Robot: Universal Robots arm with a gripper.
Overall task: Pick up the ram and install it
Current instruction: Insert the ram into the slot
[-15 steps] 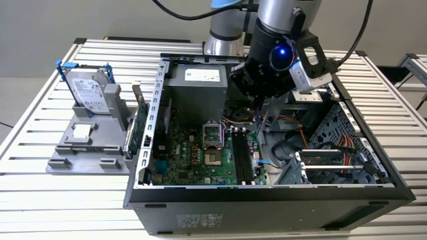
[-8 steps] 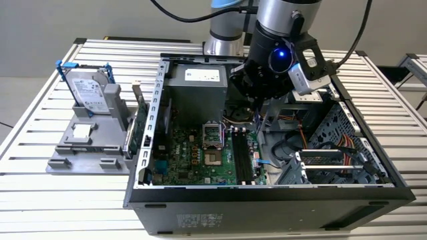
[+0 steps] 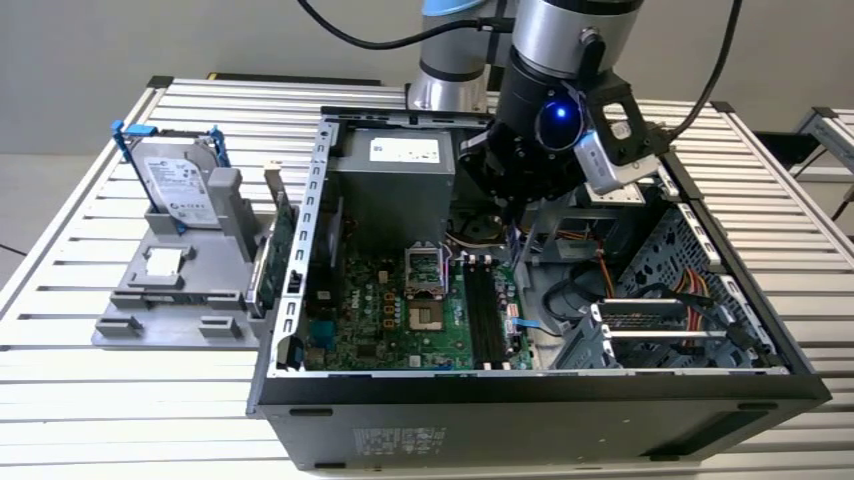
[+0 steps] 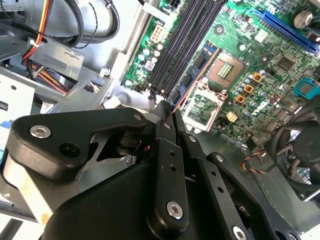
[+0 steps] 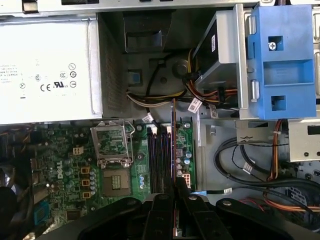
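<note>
A slatted metal counter (image 3: 80, 400) carries an open computer case (image 3: 534, 400) lying on its side, with a plain pale wall behind. At about nine o'clock from the case in the exterior view stands a grey holder (image 3: 174, 300) with a silver hard drive (image 3: 180, 185) on blue rails propped upright in it, and a green expansion card (image 3: 274, 265) stands on edge just beside the case wall.

Inside the case lies the green motherboard (image 3: 387, 315) with its open processor socket (image 5: 112, 145) and a row of dark memory slots (image 5: 157, 155). The power supply (image 5: 45, 70) sits at about eleven o'clock of the socket in the first wrist view.

The pincer (image 5: 173, 192) is closed on the ram (image 5: 173, 145), its black fingers (image 4: 170, 165) pinching the stick from both flat sides. The ram is seen edge-on in the first wrist view as a thin dark strip with a reddish edge, standing upright above the memory slots and running along their length. It does not touch a slot yet.
</note>
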